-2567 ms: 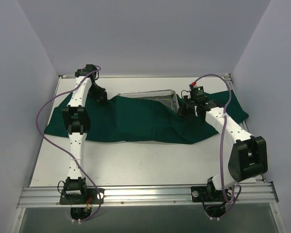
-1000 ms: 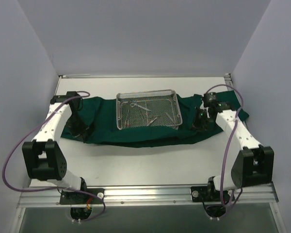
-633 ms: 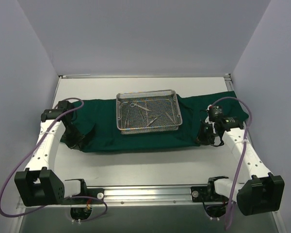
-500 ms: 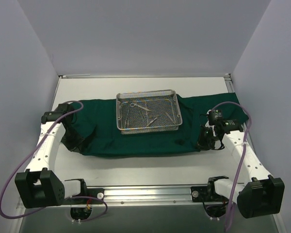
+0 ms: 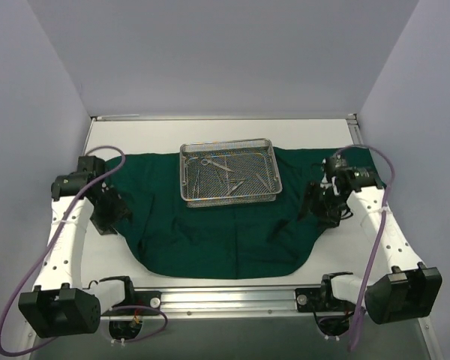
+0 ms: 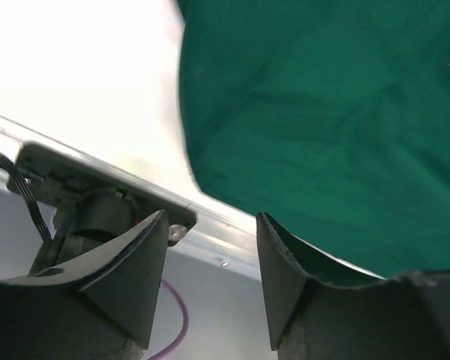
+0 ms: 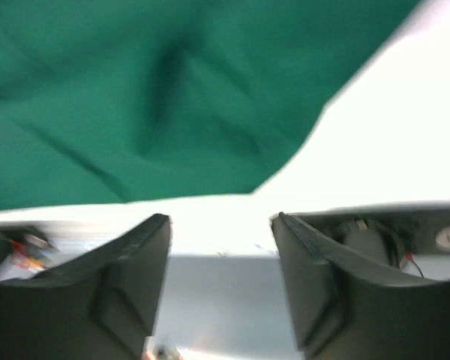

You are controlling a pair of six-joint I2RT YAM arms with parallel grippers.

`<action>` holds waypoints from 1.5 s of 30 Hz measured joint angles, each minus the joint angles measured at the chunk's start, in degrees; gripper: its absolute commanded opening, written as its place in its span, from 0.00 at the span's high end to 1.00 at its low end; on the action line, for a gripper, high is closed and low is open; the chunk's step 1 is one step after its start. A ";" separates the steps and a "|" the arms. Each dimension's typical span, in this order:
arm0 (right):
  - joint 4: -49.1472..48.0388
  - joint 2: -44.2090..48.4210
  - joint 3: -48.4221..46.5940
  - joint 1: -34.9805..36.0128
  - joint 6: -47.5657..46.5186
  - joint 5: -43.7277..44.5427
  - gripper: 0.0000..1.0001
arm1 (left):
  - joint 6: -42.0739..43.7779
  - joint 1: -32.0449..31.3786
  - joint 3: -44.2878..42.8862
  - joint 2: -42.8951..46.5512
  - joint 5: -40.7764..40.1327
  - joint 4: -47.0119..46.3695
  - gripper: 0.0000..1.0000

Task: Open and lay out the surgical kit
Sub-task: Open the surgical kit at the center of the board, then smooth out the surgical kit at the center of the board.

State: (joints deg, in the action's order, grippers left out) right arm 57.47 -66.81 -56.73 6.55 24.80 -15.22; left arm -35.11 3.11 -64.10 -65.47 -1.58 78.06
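The surgical kit lies unwrapped: a dark green cloth [image 5: 225, 240] is spread across the table, its near flap reaching almost to the front rail. A silver wire-mesh tray [image 5: 186, 174] rests on the cloth's far half, holding several slim steel instruments [image 5: 229, 176]. My left gripper [image 5: 111, 219] hovers at the cloth's left edge, open and empty. My right gripper [image 5: 319, 212] is over the cloth's right part, also open and empty. The left wrist view has cloth [image 6: 322, 112] beyond the open gripper [image 6: 214, 277]. In the blurred right wrist view, cloth [image 7: 135, 90] lies beyond the open gripper [image 7: 221, 277].
An aluminium rail [image 5: 225, 300] with both arm bases runs along the near edge. Lilac enclosure walls stand on the left, right and back. Purple cables loop beside each arm. The left arm's base mount [image 6: 82, 202] shows under the left fingers.
Both grippers drew the cloth's near flap toward the front edge, then opened and let it go. The flap now lies spread flat. The tray has not moved.
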 measured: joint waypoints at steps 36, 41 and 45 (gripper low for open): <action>-20.85 -62.10 -47.43 0.24 -6.45 28.59 0.59 | 15.58 -0.02 -21.44 -23.26 -1.51 -8.48 0.26; -20.90 -62.90 -47.23 -0.09 -6.64 29.03 0.80 | 16.17 -0.02 -21.11 -23.28 -1.51 -8.55 0.26; -21.16 -62.79 -46.14 -0.46 -6.64 30.05 0.88 | 16.28 -0.02 -21.11 -23.30 -1.57 -8.59 0.25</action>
State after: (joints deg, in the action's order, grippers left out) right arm 36.32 -129.60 -102.87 6.09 18.15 14.83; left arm -18.83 3.09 -85.21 -88.77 -3.16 69.47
